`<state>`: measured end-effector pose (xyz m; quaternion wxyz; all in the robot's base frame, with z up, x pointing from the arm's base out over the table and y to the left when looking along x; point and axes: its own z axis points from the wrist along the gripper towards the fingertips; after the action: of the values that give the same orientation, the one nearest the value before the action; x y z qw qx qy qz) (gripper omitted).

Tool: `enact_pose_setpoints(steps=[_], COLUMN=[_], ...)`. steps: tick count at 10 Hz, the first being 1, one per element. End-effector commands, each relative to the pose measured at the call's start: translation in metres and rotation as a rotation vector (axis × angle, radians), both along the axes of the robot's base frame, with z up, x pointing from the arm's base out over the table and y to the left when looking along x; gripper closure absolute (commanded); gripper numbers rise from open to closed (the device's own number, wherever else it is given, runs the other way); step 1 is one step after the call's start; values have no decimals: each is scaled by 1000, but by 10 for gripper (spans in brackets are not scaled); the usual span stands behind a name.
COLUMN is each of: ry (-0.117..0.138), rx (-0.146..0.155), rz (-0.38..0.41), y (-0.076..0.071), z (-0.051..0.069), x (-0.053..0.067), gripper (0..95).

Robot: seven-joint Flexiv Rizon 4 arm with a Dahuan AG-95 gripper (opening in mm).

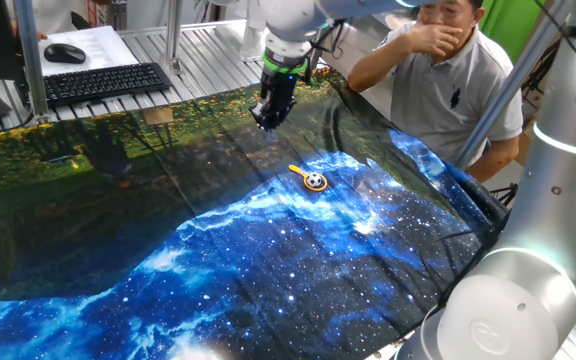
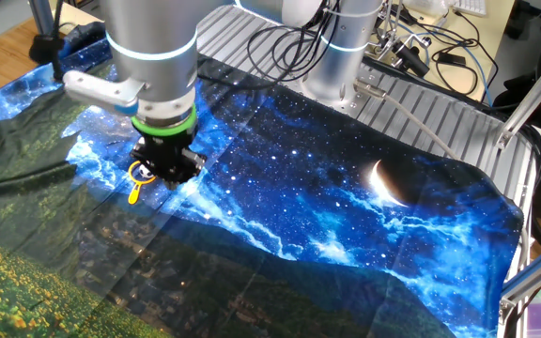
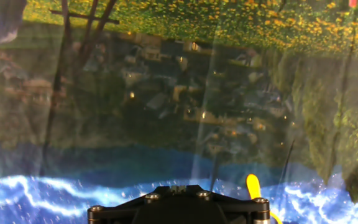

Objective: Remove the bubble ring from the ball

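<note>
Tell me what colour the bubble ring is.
Orange-yellow; the bubble ring shows best in one fixed view.

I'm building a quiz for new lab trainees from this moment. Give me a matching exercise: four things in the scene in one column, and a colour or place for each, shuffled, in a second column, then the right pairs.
Column one:
1. bubble ring
2. ball
3. claw
4. keyboard

Column two:
A. black, on the bare metal tabletop beyond the cloth
B. orange-yellow, lying on the blue part of the cloth
C. white with dark patches, inside the hoop
D. raised above the cloth, holding nothing

Right pairs: 1-B, 2-C, 3-D, 4-A
</note>
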<state>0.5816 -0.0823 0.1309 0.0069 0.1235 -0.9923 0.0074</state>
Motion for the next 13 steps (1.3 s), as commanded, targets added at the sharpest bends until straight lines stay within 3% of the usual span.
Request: enact_pose_setpoints(steps=[1, 3, 4, 5, 8, 10, 11, 13], ry=[15, 20, 20, -5, -35, -33, -29, -29], rx=[16, 30, 3, -14, -45, -57, -81, -85], rz=[-30, -37, -40, -56, -84, -93, -70, -62], y=[0, 0, 0, 0, 0, 0, 0, 0], z=[-1, -1, -1, -1, -1, -1, -1, -1], x=[4, 4, 4, 4, 4, 4, 4, 4], gripper=[950, 950, 950, 950, 950, 950, 950, 950])
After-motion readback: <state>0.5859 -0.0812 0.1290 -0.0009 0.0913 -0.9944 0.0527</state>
